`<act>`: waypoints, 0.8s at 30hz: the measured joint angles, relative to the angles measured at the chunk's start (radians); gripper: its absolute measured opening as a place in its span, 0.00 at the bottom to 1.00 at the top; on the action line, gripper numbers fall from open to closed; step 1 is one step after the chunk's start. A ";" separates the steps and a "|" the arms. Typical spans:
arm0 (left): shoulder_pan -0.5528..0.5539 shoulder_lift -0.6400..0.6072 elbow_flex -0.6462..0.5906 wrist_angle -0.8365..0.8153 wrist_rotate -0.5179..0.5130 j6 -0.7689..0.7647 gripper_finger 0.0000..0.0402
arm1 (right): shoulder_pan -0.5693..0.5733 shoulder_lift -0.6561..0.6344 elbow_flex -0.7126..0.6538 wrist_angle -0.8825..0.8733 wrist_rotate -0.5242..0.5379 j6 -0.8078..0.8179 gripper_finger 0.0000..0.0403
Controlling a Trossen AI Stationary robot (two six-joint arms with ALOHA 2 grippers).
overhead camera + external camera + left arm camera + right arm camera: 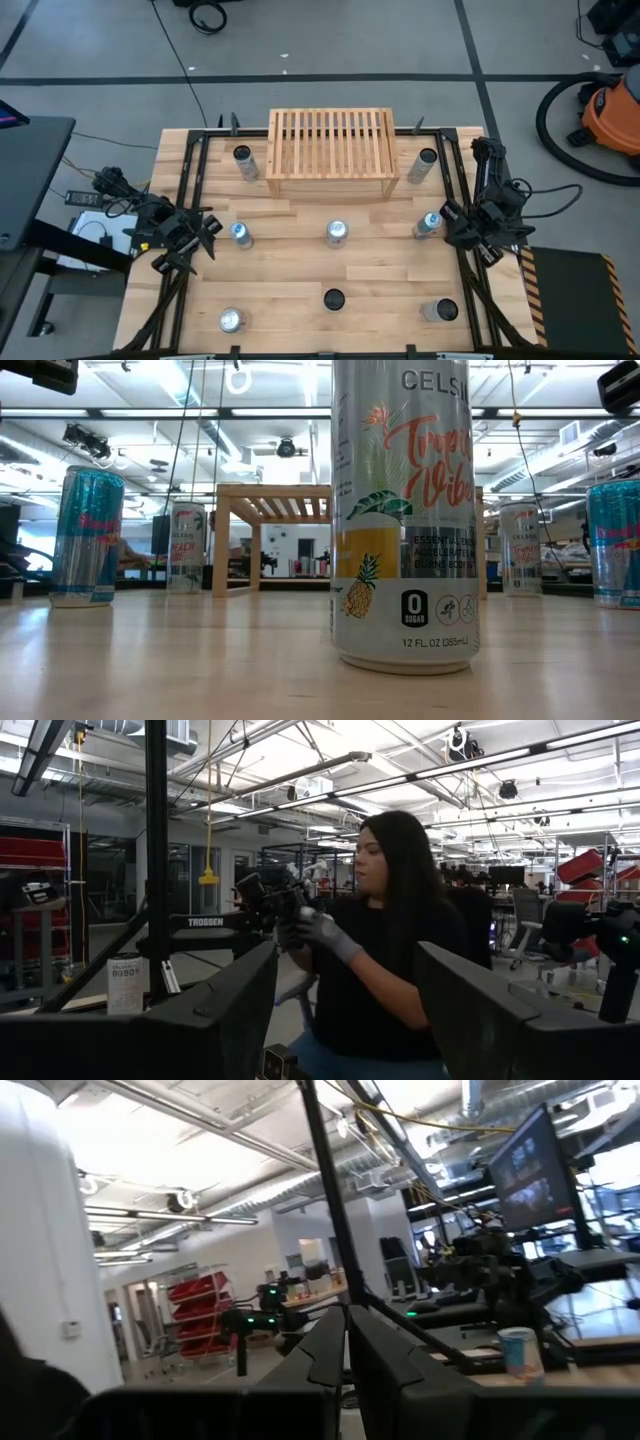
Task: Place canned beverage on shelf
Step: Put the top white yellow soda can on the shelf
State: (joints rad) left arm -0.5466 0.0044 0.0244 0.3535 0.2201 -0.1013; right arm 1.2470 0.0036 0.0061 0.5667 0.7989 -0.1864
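Seen from above, a light wooden table (300,290) holds eight slim aluminium drink cans and one light natural-wood shelf (331,150) with a slatted top. The shelf stands at the middle of the table's far edge, with nothing on it. One can (244,162) stands just left of the shelf and one (423,164) just right of it. Three stand in a middle row: left (240,234), centre (336,233) and right (428,224). Three more line the near edge, among them a dark-topped can (334,299).

The left gripper (205,232) rests at the table's left edge, its fingers apart in its wrist view yet holding nothing; the left middle can is just beside it. The right gripper (452,222) is moving at the right edge, fingers pressed together and empty, beside the right middle can. The shelf is well apart from both.

The table-level view shows a label: the nearest white can (405,510) has a pineapple print, with the shelf behind it. The left wrist view alone shows a seated person (385,930) in a dark top and grey glove.
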 joint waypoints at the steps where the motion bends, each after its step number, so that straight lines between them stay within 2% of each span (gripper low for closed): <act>1: 0.000 0.000 0.000 0.000 0.000 0.000 0.60 | 0.000 0.000 0.000 0.000 0.010 0.002 0.07; 5: 0.000 0.000 0.000 0.000 0.000 0.000 0.60 | -0.001 0.000 0.000 0.002 0.095 0.000 0.07; 10: 0.000 0.000 0.000 0.001 0.000 0.000 0.60 | -0.001 0.000 0.000 -0.029 0.103 -0.051 0.08; 13: 0.000 0.000 0.000 0.000 0.000 0.000 0.60 | -0.007 0.004 0.000 -0.028 0.157 -0.055 0.11; 18: 0.000 0.000 0.000 0.000 0.000 0.000 0.60 | -0.028 0.004 0.000 -0.014 0.267 -0.003 0.23; 24: 0.000 0.000 0.000 0.000 0.000 0.000 0.60 | -0.047 0.004 0.000 -0.014 0.259 -0.014 0.46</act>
State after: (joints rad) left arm -0.5466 0.0044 0.0242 0.3534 0.2199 -0.1013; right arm 1.1996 0.0074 0.0060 0.5529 1.0583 -0.2008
